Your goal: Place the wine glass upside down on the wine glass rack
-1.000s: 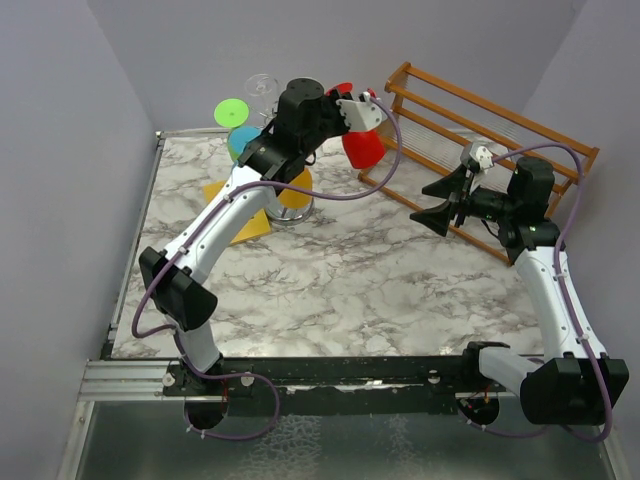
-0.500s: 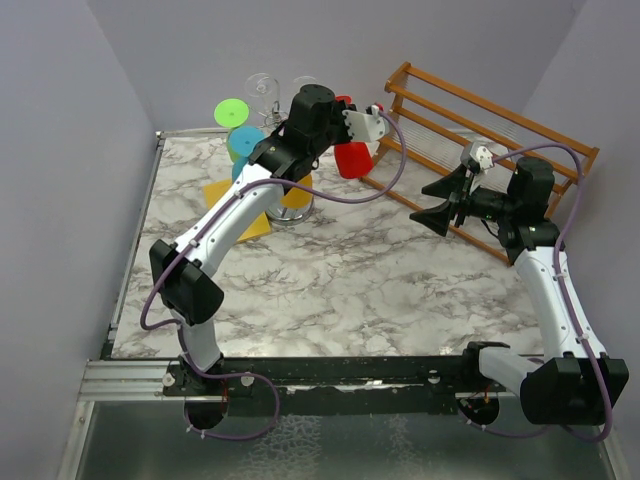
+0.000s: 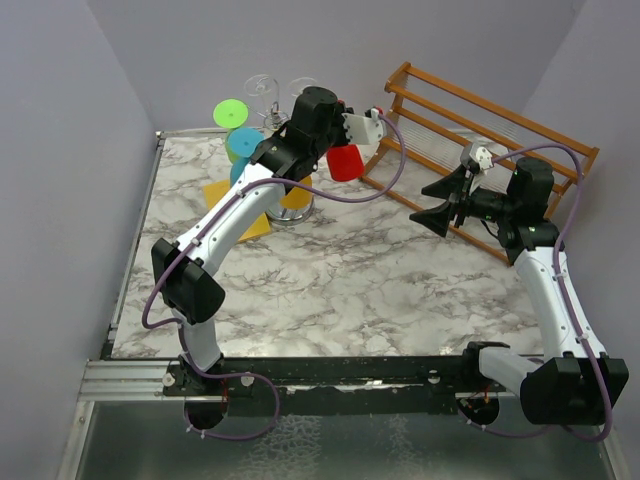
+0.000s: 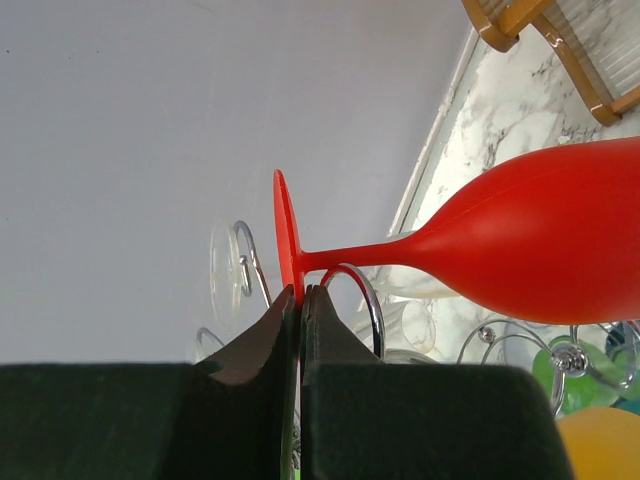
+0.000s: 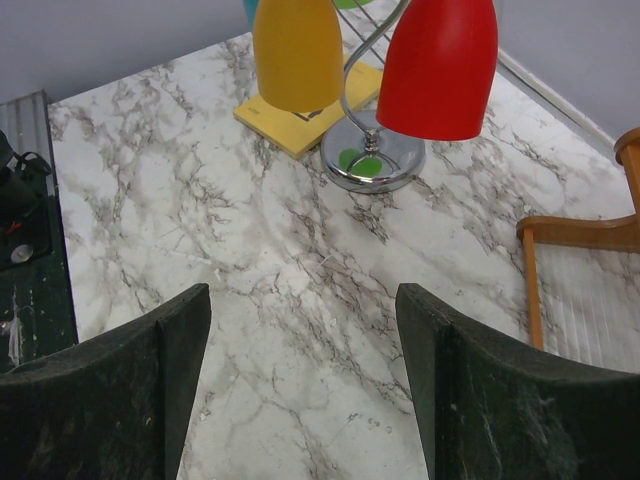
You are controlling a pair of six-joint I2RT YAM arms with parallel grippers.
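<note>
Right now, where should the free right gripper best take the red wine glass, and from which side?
Probably the bowl of the red wine glass, from the open near side: it hangs mouth down, while the left gripper pinches its foot by the wine glass rack.

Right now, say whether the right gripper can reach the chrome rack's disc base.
Probably yes: bare marble lies between the open right gripper and the disc base; the red wine glass hangs above it.

Red wine glass [image 5: 437,65] and yellow glass [image 5: 297,50] flank the wine glass rack's [image 5: 373,160] chrome pole.
</note>
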